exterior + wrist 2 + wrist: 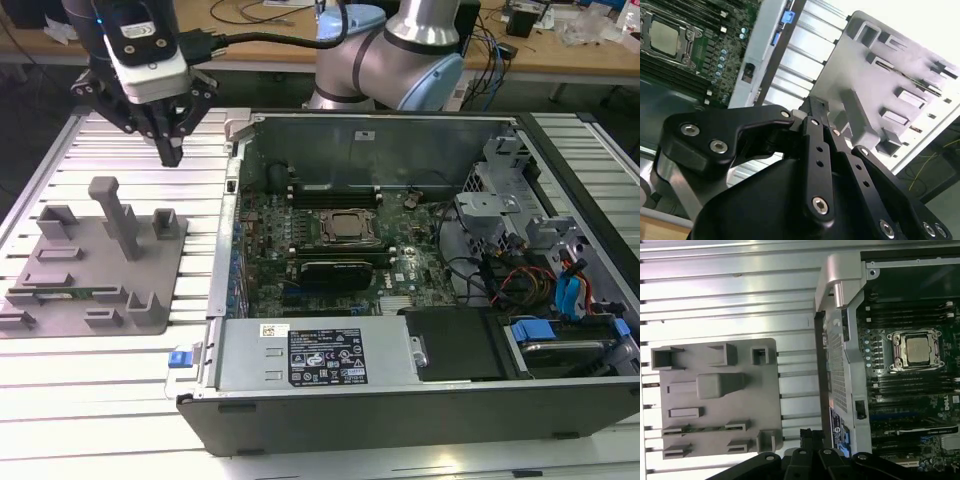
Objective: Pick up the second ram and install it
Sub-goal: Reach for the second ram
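Gripper (810, 434) closed, empty, beside fixture plate (765, 405); first wrist view shows second ram (707, 429) lying in it.

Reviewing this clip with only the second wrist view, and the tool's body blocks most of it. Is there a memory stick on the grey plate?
Observer: Yes. In the first wrist view a green memory stick sits in holders near one edge of the grey plate.
Operator: Is the tool over it?
Observer: No. In the exterior view the tool hangs above the table, between the plate and the computer case.
Operator: Holding anything?
Observer: Nothing. The exterior view shows it shut and empty.
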You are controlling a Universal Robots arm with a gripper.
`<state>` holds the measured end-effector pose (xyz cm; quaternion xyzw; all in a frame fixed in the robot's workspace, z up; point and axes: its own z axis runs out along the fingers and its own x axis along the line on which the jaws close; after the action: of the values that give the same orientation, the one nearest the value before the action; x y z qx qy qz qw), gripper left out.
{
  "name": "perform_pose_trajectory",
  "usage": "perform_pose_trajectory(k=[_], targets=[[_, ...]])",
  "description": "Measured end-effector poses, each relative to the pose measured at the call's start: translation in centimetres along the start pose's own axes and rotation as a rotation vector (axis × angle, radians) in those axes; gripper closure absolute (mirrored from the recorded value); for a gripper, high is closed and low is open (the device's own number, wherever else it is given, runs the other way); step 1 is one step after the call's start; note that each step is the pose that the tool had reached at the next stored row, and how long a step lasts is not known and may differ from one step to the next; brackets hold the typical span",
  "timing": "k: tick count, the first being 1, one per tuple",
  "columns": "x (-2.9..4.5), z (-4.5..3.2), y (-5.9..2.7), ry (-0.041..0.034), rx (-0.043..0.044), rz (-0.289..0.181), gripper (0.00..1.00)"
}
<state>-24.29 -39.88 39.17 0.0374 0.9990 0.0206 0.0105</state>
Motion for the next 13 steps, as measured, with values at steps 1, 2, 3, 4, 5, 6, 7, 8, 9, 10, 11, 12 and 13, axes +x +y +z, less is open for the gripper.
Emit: perform_pose_trajectory(k=[1, 2, 3, 4, 5, 6, 7, 8, 9, 10, 11, 12, 13], targets=[[0.56, 0.03, -0.04, -0.0001, 0.0003, 0.0, 0.92], [0.96, 0.08, -0.08, -0.0002, 0.0004, 0.0, 0.92], [1.44, 0.18, -0.11, -0.0005, 0.0005, 0.0, 0.92], [1.89, 0.29, -0.15, -0.0005, 0.0008, 0.0, 0.92], [2.25, 0.42, -0.19, -0.0005, 0.0007, 0.0, 0.92], [2.74, 0.59, -0.23, -0.0005, 0.0007, 0.0, 0.92], [3.08, 0.73, -0.26, -0.0005, 0.0008, 0.0, 0.92], [3.47, 0.9, -0.3, -0.0005, 0.0007, 0.0, 0.92], [3.81, 1.03, -0.33, -0.0005, 0.0008, 0.0, 0.92], [4.53, 1.3, -0.44, -0.0005, 0.0008, -0.001, 0.92], [4.89, 1.43, -0.52, -0.0004, 0.0008, -0.001, 0.92], [5.05, 1.48, -0.56, -0.0004, 0.0007, -0.001, 0.92], [5.37, 1.6, -0.65, -0.0004, 0.0008, -0.002, 0.92]])
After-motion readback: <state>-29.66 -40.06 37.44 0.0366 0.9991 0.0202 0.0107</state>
